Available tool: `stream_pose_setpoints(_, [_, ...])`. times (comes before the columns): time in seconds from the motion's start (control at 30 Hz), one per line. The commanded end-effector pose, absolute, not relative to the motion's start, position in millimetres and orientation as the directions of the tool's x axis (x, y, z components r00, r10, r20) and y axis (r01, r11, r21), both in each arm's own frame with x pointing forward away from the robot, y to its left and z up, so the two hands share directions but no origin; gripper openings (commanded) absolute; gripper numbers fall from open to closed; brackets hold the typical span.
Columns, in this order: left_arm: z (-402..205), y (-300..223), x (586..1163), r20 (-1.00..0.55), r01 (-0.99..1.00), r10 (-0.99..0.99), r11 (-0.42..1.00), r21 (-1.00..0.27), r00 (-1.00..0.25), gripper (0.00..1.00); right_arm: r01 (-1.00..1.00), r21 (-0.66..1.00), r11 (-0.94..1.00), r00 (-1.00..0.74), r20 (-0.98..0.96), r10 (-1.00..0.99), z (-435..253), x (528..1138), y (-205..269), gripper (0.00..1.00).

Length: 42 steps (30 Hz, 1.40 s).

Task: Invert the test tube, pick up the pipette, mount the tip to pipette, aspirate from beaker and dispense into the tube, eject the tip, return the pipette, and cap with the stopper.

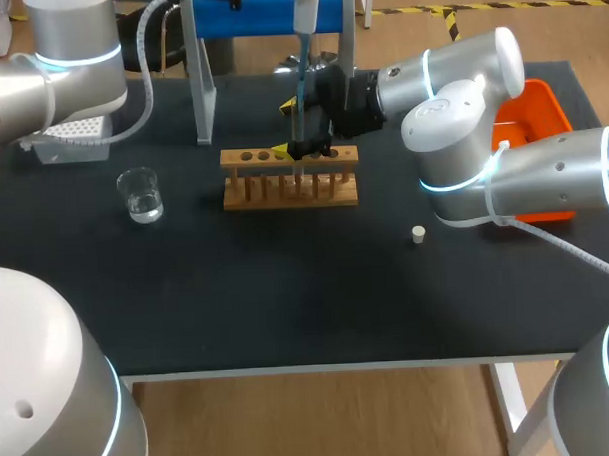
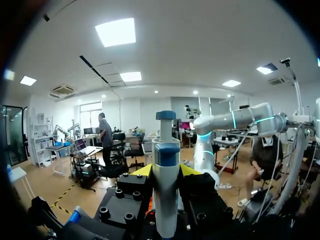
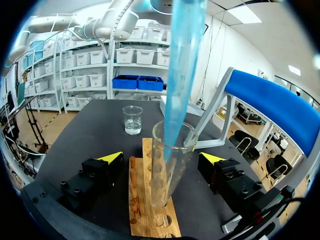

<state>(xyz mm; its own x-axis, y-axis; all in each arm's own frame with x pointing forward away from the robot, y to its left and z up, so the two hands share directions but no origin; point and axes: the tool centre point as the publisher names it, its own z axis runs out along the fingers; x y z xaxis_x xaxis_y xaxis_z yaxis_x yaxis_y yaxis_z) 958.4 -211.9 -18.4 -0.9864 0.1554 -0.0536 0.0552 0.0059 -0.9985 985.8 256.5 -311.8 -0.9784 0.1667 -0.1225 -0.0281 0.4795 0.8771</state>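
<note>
Now, test tube [image 3: 167, 180]: pipette tip [image 3: 182, 75] inserted.
Beaker [image 1: 140, 194]: liquid held, on table [image 1: 287, 289].
Left jaws: clenched on pipette [image 2: 165, 190].
Right jaws: released.

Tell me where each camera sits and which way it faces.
Head view: fixed above and behind, looking down on the table; left arm enters left, right arm right, reaching the rack.
Left wrist view: on the left wrist, facing out over the room; left gripper shut on the pipette.
Right wrist view: on the right wrist, looking along the rack toward the beaker; open right gripper flanks the test tube.
Shared: head and right wrist views both show rack, beaker and test tube.
</note>
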Motion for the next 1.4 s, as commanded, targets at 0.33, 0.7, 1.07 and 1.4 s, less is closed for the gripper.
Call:
stream_pose_setpoints(0.33, [-6, -214, 953, -0.062, 0.066, 0.139, 0.025, -0.997, -0.988, 0.0, -0.028, 0.876, 0.482, -0.978, -0.122, 0.166, -311, 986, 256, 1.0])
stream_pose_setpoints(0.7, [5, -210, 946, -0.082, 0.087, 0.116, 0.043, -0.995, -0.99, 0.0, -0.028, 0.876, 0.482, -0.978, -0.122, 0.166, -311, 986, 256, 1.0])
stream_pose_setpoints(1.07, [8, -156, 923, -0.094, 0.091, -0.029, 0.086, -0.992, -0.995, 0.0, -0.028, 0.876, 0.482, -0.978, -0.122, 0.166, -311, 986, 256, 1.0])
stream_pose_setpoints(1.4, [-17, -110, 882, -0.071, 0.06, -0.152, 0.074, -0.995, -0.986, 0.0, -0.028, 0.876, 0.482, -0.978, -0.122, 0.166, -311, 986, 256, 1.0])
